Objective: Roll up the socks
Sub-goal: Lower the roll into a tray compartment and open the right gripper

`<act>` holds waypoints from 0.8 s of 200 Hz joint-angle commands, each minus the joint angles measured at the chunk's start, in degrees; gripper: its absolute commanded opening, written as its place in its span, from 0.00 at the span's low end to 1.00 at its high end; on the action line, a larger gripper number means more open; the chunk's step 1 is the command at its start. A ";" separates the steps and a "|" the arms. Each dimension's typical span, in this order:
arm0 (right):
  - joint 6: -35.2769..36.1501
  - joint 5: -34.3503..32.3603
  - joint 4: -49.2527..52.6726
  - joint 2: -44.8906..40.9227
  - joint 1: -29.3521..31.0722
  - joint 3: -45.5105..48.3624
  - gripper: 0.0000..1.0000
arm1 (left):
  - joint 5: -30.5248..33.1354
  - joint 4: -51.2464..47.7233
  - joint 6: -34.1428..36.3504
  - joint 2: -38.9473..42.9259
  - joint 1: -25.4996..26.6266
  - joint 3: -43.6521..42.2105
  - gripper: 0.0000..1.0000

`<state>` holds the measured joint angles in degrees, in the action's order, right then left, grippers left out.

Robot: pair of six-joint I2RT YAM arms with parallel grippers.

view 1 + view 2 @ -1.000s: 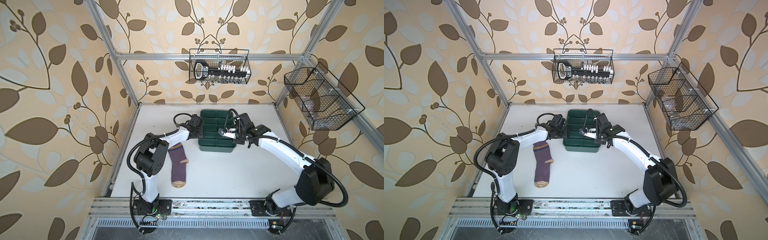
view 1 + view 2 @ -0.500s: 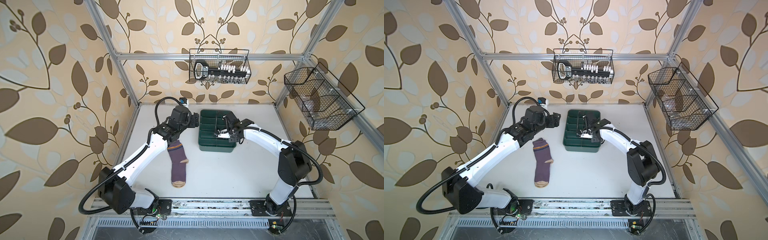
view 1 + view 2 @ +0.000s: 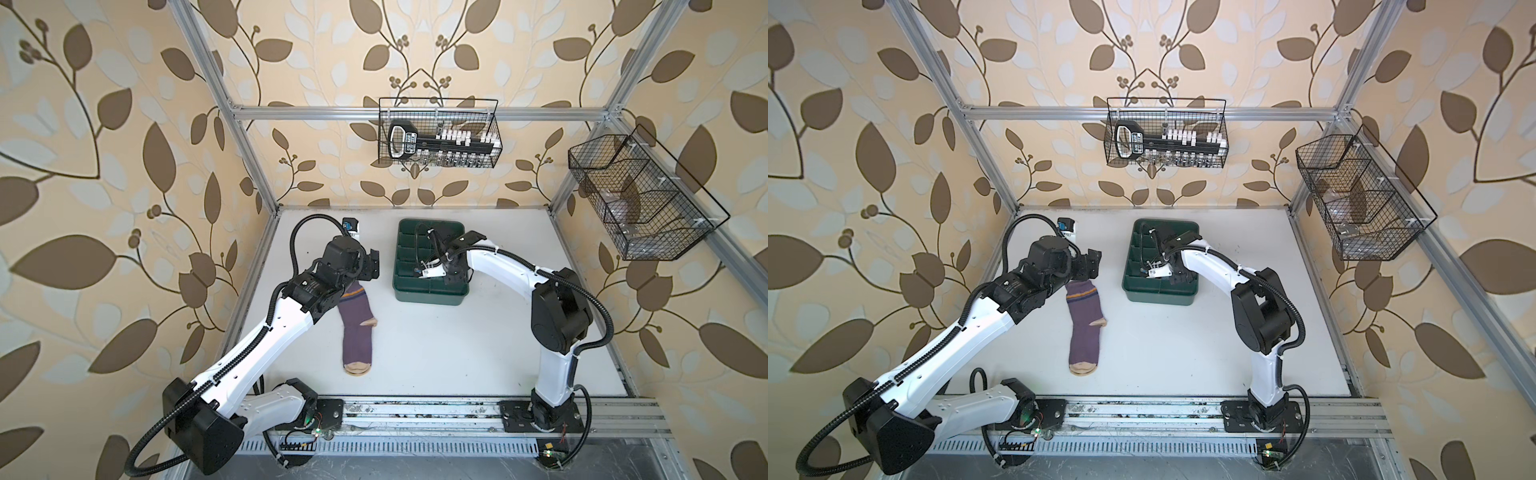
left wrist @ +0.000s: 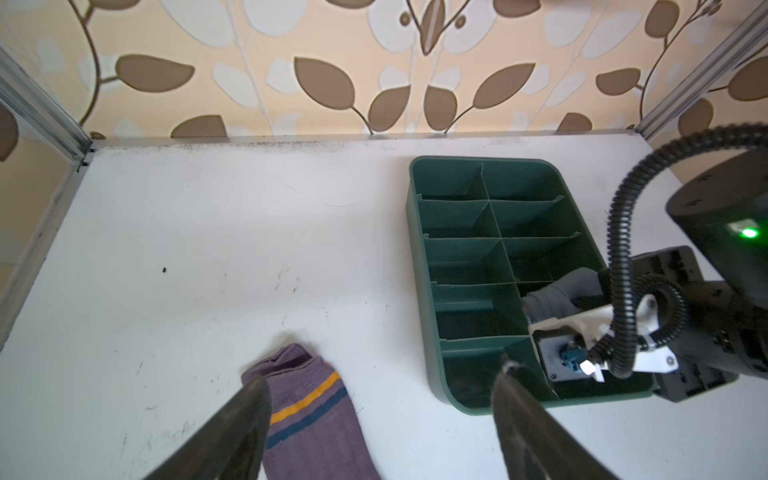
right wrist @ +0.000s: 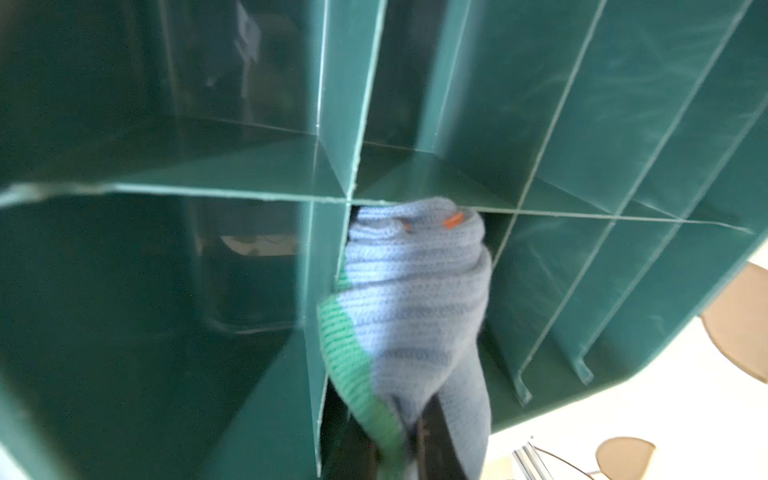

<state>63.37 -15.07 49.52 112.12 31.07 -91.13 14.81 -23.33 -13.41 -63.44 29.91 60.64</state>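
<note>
Purple sock is lying flat on the white worktop, tan toe toward the near edge, striped cuff pointing away. Left jaws hover above that cuff end — spread wide, gripping nothing. A bit further back and to the right sits the green divided tray, and the right jaws are down in one of its right-hand compartments near the front — clamped on the rolled grey-blue sock. Wire basket hangs on the back wall.
</note>
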 commanded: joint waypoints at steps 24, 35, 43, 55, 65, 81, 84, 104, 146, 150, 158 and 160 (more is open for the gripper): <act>0.14 9.53 2.18 4.77 -2.57 0.21 0.00 | 2.43 -1.43 0.77 2.12 -0.78 -2.40 0.85; 0.00 10.02 0.53 5.20 -3.15 1.52 0.00 | 2.17 -1.32 0.57 1.54 -0.78 -2.63 0.85; -0.01 10.66 -0.40 5.55 -3.59 2.16 0.00 | 2.00 -1.25 0.57 1.03 -0.82 -2.72 0.85; -0.26 11.94 -2.13 5.95 -4.20 2.78 0.00 | 2.15 -1.42 0.51 0.06 -0.75 -2.73 0.85; -0.36 13.12 -2.70 6.39 -4.57 2.76 0.00 | 2.33 -1.61 0.58 -0.71 -0.74 -2.73 0.85; -0.36 13.92 -3.67 7.18 -4.77 2.68 0.00 | 2.33 -1.91 0.62 -1.74 -0.82 -2.63 0.85; -0.29 14.07 -3.77 7.30 -4.79 2.67 0.00 | 2.31 -2.03 0.66 -1.89 -0.78 -2.63 0.85; -0.42 14.07 -5.01 7.67 -5.13 2.58 0.03 | 2.33 -2.16 0.61 -2.77 -0.75 -2.66 0.85; -0.82 11.60 -5.90 4.28 -5.49 2.36 0.37 | 2.15 -3.01 0.57 -3.87 -0.80 -2.02 0.86; -0.72 11.21 -6.09 3.58 -5.50 2.35 0.41 | 2.15 -3.16 0.64 -3.87 -0.80 -2.02 0.86; -0.50 10.55 -6.64 1.95 -5.48 2.53 0.54 | 2.08 -3.21 0.74 -3.88 -0.79 -2.02 0.85; -0.41 10.40 -6.74 1.54 -5.49 2.60 0.57 | 2.07 -3.28 0.79 -3.84 -0.79 -2.04 0.85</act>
<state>61.47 -3.97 43.79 116.77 25.45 -89.78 15.55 -26.20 -13.23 -67.33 29.54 57.95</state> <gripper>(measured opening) 0.420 0.855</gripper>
